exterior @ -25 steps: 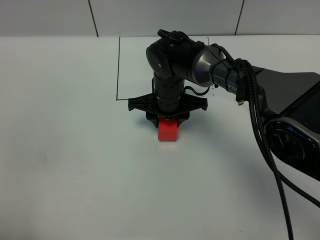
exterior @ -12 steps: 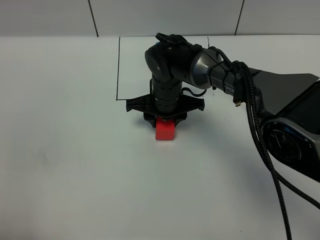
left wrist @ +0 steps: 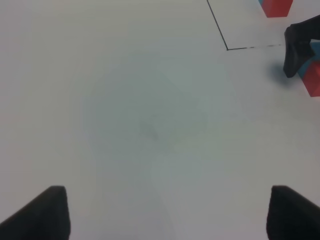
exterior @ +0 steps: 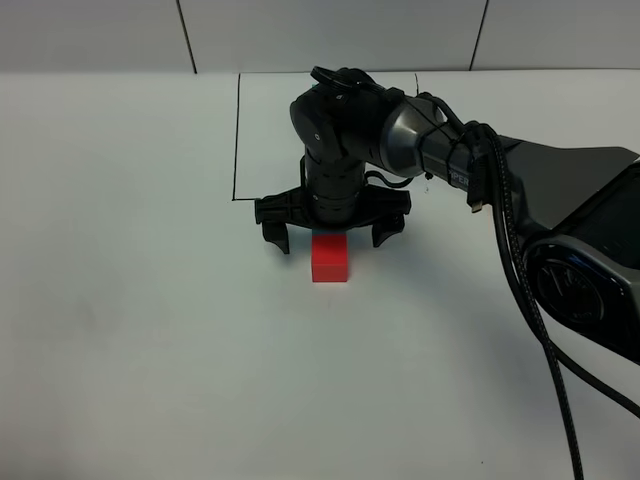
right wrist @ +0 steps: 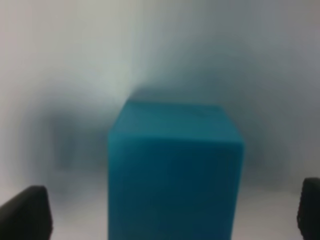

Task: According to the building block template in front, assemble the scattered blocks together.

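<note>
The scattered red cube rests on the white table just in front of my right gripper. That gripper stands open, one finger on each side above the cube and not touching it. In the right wrist view the cyan-blue cube fills the space between the open fingertips. The left wrist view shows the red cube touching the blue cube beside a right finger. A red cube of the template sits inside the black outline. My left gripper is open and holds nothing.
The black drawn outline runs along the far middle of the table, and the right arm reaches over it and hides what lies inside. A grey wall borders the far edge.
My right gripper has opened and let go of the red cube, which now sits on the table slightly further left. The left gripper has not changed.
</note>
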You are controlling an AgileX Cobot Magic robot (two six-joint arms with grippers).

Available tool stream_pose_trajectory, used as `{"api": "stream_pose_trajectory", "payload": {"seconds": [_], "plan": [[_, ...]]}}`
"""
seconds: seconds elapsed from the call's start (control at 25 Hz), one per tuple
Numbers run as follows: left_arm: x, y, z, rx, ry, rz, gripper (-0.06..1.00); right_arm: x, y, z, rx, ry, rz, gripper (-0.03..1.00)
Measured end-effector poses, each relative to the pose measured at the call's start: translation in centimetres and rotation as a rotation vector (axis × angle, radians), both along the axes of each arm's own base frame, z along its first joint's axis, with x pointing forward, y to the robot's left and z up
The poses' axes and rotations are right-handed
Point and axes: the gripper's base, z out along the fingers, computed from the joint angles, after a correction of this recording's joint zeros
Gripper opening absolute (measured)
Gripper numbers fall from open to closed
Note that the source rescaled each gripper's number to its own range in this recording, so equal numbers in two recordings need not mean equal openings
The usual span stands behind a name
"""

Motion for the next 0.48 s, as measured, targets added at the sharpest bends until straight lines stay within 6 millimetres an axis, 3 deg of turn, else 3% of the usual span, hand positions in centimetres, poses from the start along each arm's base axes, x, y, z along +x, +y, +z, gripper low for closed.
{"api": "stream_pose_trajectory", "payload": {"seconds": [0.24,0.32,0.48], "plan": [[0.0,0.0,0.0,0.0,0.0,0.0,0.68,0.1,-0.6,3.0,0.049,-0.027,0.067,1.0],[0.0,0.0,0.0,0.0,0.0,0.0,0.68,0.7,-2.2,4.2,0.046,-0.039,0.096,1.0],[0.0,0.0,0.0,0.0,0.0,0.0,0.68,2.7,-8.6,6.7,0.016,-0.061,0.082,1.0]]}}
